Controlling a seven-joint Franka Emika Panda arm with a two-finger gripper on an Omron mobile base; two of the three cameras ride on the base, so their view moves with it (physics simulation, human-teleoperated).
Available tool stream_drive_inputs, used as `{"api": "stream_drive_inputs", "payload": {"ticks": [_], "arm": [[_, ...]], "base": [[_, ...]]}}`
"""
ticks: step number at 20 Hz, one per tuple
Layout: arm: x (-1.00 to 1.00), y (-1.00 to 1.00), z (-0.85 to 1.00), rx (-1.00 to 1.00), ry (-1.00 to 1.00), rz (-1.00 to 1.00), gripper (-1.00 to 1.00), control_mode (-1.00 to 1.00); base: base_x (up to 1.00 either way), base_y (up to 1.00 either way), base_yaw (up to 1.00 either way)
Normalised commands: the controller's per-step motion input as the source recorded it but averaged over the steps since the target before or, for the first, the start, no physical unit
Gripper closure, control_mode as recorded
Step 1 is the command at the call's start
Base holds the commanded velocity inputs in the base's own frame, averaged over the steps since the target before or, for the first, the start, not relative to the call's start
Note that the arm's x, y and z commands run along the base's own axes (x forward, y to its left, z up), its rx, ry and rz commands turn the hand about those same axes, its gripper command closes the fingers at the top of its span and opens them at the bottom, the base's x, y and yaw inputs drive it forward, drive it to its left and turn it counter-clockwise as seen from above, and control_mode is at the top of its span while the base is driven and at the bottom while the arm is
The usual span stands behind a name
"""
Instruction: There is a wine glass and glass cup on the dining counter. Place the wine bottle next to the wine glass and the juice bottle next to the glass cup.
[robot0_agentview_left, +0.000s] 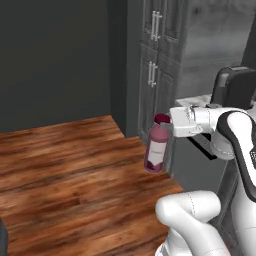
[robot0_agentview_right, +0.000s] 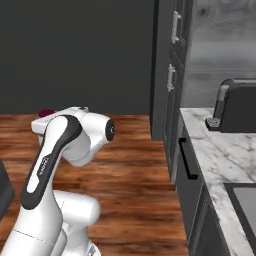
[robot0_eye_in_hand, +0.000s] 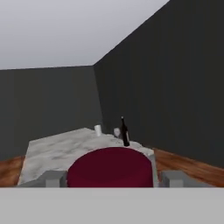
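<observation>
Marble bench (robot0_eye_in_hand: 57, 151) stands far across the room, carrying the wine bottle (robot0_eye_in_hand: 124, 132), with the wine glass (robot0_eye_in_hand: 117, 132) just beside it and the glass cup (robot0_eye_in_hand: 98, 130) near. Above wooden floor (robot0_agentview_left: 70, 170), the gripper (robot0_agentview_left: 167, 142) clasps the upright juice bottle (robot0_agentview_left: 157, 144) in mid-air.

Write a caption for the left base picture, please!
The claw carries the juice bottle above the wooden floor.

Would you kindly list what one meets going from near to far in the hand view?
Juice bottle's dark red cap between the fingers → near edge of the dining counter → wine bottle → wine glass → glass cup → dark back wall.
</observation>
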Motion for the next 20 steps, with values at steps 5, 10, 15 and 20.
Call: {"api": "stream_drive_inputs", "payload": {"ticks": [5,10,15,20], "arm": [[0.00,0.00,0.00,0.00,0.00,0.00,1.00,1.00],[0.00,0.00,0.00,0.00,0.00,0.00,1.00,1.00],[0.00,0.00,0.00,0.00,0.00,0.00,1.00,1.00],[0.00,0.00,0.00,0.00,0.00,0.00,1.00,1.00]], "base": [[1.00,0.00,0.14],[1.00,0.00,0.12],[1.00,0.00,0.11],[1.00,0.00,0.11]]}}
